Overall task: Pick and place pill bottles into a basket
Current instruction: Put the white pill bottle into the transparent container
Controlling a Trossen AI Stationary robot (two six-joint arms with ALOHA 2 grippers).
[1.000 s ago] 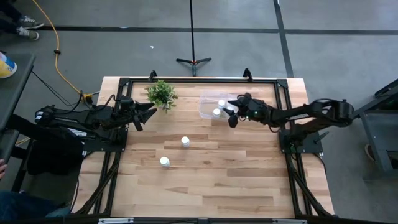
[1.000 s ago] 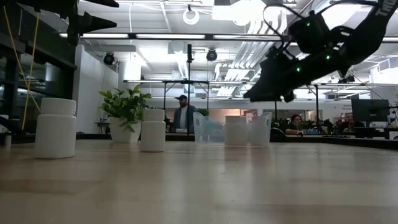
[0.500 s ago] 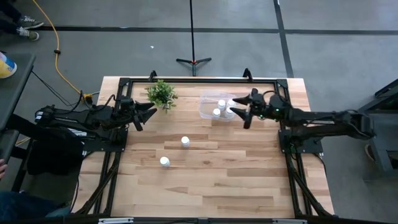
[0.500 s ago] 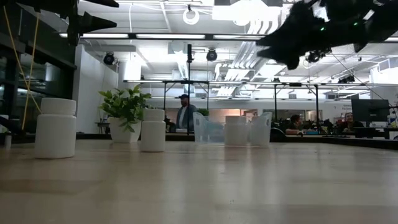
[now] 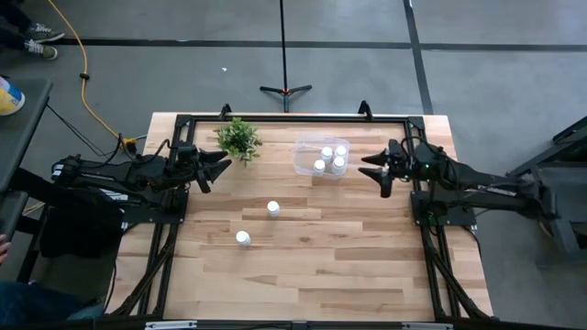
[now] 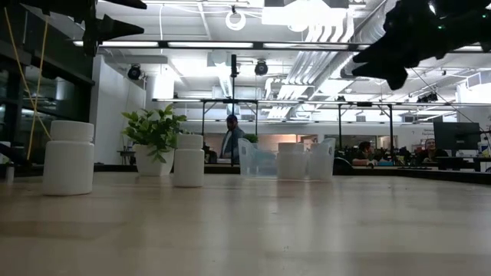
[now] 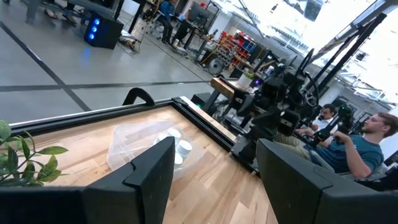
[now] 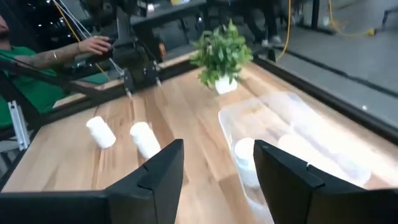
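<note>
The basket [image 5: 321,158], a clear shallow bin, stands on the table at the far middle with several white pill bottles [image 5: 326,152] upright inside it. Two more pill bottles stand upright on the bare wood, one [image 5: 272,208] mid-table and one [image 5: 242,238] nearer the front; the low view shows them too, farther [image 6: 189,161] and nearer [image 6: 69,157]. My right gripper [image 5: 376,171] hangs open and holds nothing, to the right of the basket near the table's right rail. My left gripper [image 5: 218,166] is open at the left side, beside the plant, pointing level.
A small green potted plant [image 5: 238,138] stands at the far left of the table, close to the left gripper. A black frame rail [image 5: 293,119] runs around the table. Bare wood lies across the near half. People sit at desks beyond the table [image 7: 367,134].
My right gripper has drawn back from above the basket toward the table's right edge, rising and tipping up toward level. It carries nothing. The bottles in the basket that it covered now show. The left arm has kept still.
</note>
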